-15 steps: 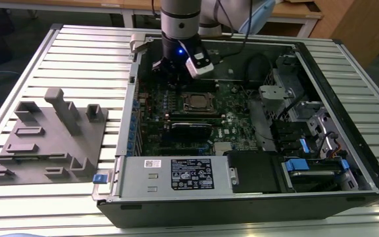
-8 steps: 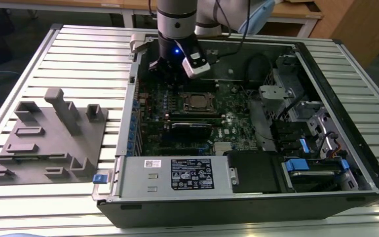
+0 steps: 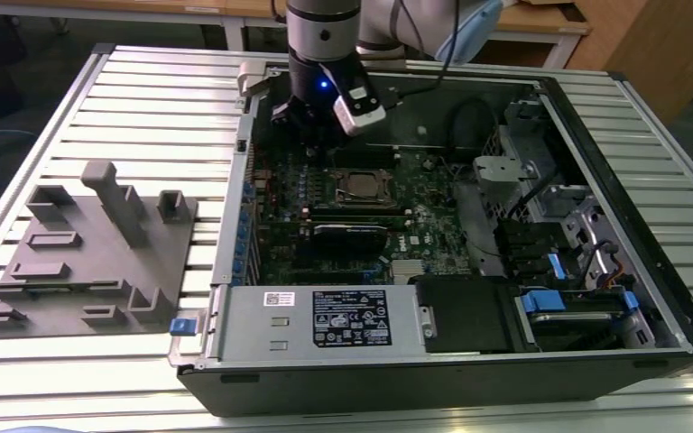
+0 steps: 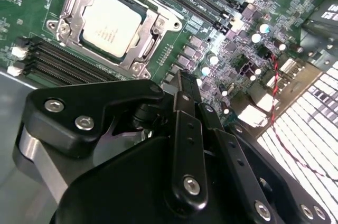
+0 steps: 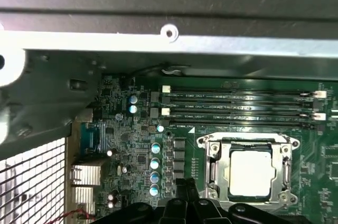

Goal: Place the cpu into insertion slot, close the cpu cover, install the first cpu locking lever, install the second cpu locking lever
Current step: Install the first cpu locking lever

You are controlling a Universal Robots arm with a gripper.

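A slatted table (image 3: 142, 90) carries the open computer case (image 3: 635, 298). The pincer (image 4: 186, 78), closed and empty, hangs beside the cpu (image 4: 111, 26), apart; the cpu cover (image 4: 149, 33) lies flat around it. The first wrist view adds the case wall (image 5: 169, 49) close by.

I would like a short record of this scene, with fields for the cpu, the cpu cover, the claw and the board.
cpu: seated in the socket, silver top showing
cpu cover: lying flat, framing the cpu
claw: shut, holding nothing, over the board beside the socket, apart from the cpu
motherboard: green, inside the open computer case
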